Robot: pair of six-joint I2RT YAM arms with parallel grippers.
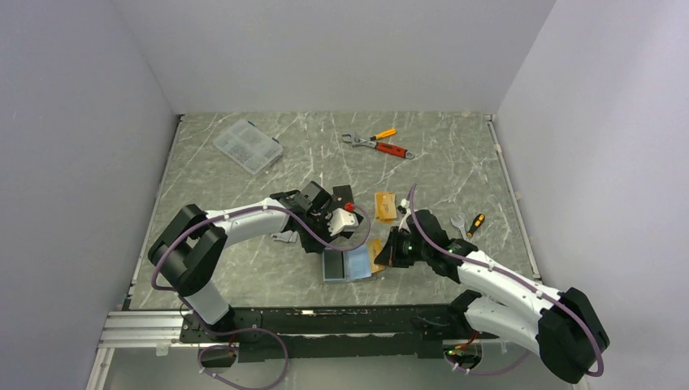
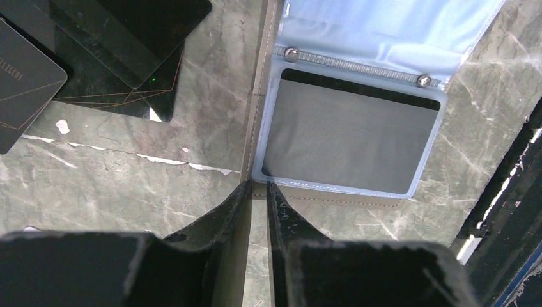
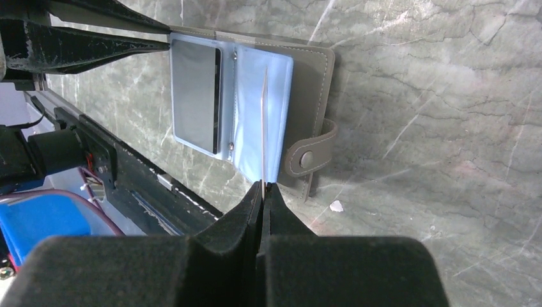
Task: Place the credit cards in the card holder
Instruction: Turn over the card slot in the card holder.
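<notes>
On black card (image 2: 25, 83), cut-off lettering

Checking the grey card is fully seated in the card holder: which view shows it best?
Left wrist: the grey card is large and face-on in its sleeve. Right wrist shows it foreshortened; top external, only a tiny patch.

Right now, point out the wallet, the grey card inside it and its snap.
wallet (image 3: 316, 73): right wrist view, outer cover.
grey card (image 2: 348, 137): left wrist view, face centre.
snap (image 3: 307, 159): right wrist view, stud centre.
</notes>
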